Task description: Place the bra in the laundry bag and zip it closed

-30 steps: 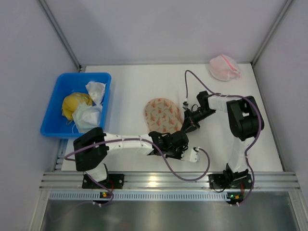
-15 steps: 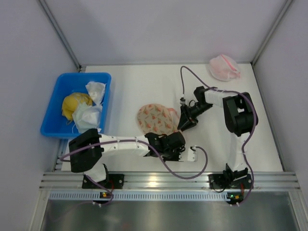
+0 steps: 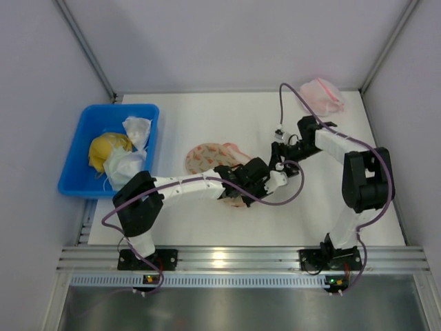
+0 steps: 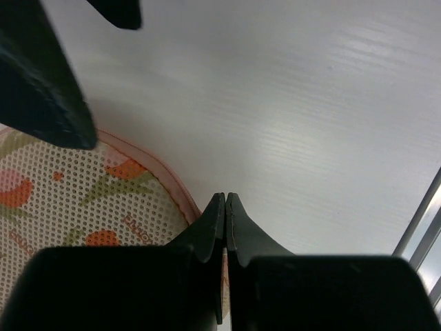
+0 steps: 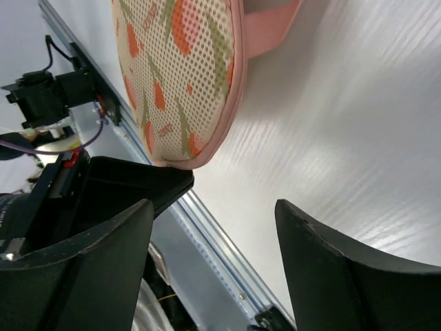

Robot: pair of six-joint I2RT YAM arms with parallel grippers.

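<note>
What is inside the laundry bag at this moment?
Only the patterned mesh outside of the bag shows. It covers the inside, so whether the bra is there cannot be seen.

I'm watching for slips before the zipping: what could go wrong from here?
The left claw is shut at the very rim of the bag, seemingly a thin pinch, so it may slip off if pulled. The right claw is open and holds nothing, so the bag could slide across the table instead of zipping. In the top view both claws sit close together and might collide.
</note>
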